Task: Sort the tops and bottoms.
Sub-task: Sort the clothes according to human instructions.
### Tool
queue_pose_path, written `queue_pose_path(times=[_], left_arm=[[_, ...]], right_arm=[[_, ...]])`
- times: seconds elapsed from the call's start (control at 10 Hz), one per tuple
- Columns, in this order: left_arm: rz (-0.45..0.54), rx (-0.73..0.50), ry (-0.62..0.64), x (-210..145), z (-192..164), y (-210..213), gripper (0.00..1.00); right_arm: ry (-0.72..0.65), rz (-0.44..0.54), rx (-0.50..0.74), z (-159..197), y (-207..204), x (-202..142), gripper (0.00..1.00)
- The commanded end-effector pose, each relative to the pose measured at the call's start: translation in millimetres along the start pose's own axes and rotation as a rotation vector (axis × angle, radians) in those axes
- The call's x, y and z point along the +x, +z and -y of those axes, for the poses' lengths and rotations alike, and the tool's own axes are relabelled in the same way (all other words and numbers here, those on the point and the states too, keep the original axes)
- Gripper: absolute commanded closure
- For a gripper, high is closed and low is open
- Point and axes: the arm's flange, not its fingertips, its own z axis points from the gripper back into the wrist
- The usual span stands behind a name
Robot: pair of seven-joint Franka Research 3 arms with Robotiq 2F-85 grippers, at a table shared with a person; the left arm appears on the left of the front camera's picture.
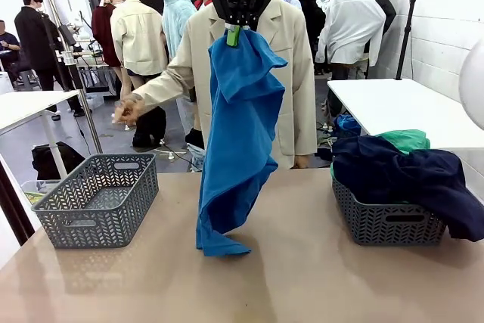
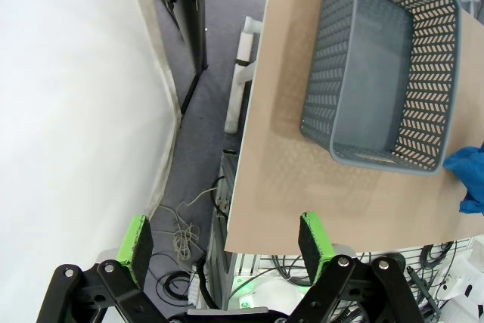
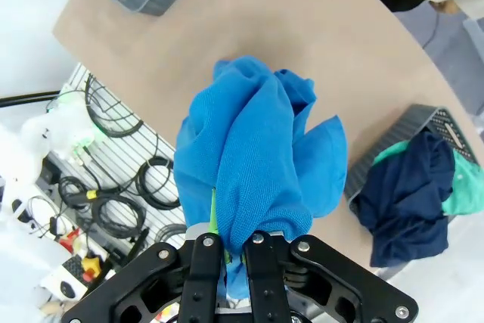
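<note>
Tan tabletop (image 1: 302,277) runs across your front view, w/ a person in a beige coat (image 1: 291,51) standing at the far side. At left you have a grey basket (image 1: 98,198) w/ nothing visible inside. Left gripper (image 2: 227,251), per its wrist view, sits off the table edge above the floor; fingers spread wide apart, holding nothing. At centre, the right gripper (image 1: 233,34) hangs high over the table, fingers pressed together on the top of the bright blue garment (image 1: 238,141). Cloth drapes straight down; its lower end touches the tabletop. At right, a second grey basket (image 1: 386,221) holds the dark navy garment (image 1: 408,175), which spills over the rim, and the emerald green garment (image 1: 404,140) behind it.
</note>
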Motion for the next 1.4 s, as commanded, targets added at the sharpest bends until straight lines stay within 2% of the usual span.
queue_pose_path(times=[0.0,1.2,1.3], left_arm=[[-0.005,-0.004,0.012,2.0,0.5,2.6,0.00],[-0.005,-0.004,0.012,2.0,0.5,2.6,0.00],[-0.005,-0.004,0.012,2.0,0.5,2.6,0.00]], right_arm=[[0.017,0.002,-0.003,1.3,1.7,-1.4,1.00],[0.002,0.000,0.000,0.0,0.0,0.0,1.00],[-0.055,0.146,0.113,-5.3,11.6,15.4,1.00]])
